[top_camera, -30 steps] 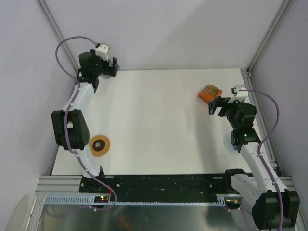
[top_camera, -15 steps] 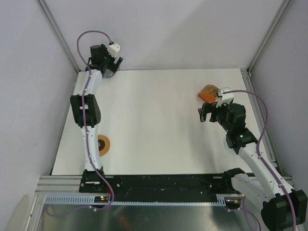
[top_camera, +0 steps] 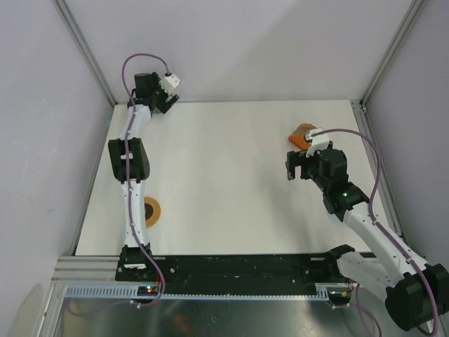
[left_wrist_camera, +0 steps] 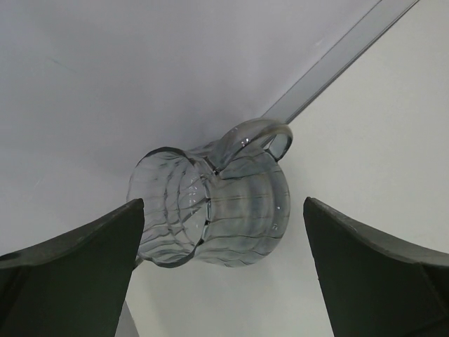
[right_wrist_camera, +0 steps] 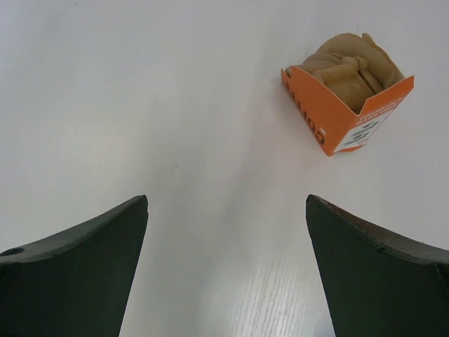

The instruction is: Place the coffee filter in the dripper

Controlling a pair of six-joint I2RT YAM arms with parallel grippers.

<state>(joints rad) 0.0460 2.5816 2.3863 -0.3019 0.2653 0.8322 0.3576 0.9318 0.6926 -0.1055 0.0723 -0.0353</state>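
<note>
Hovering over the table point(top_camera: 224, 182), the right gripper point(right_wrist_camera: 226, 200) is spread wide and empty. The orange box point(right_wrist_camera: 337, 105) of stacked filters point(right_wrist_camera: 351, 67) sits ahead to its right, untouched. No single coffee filter is out and the dripper is visible only in the top view. The left gripper point(left_wrist_camera: 221, 210) is also wide open and empty, facing the grey handled mug point(left_wrist_camera: 242, 200) at the far-left corner. Nothing done yet: picking a filter and seating it both remain.
</note>
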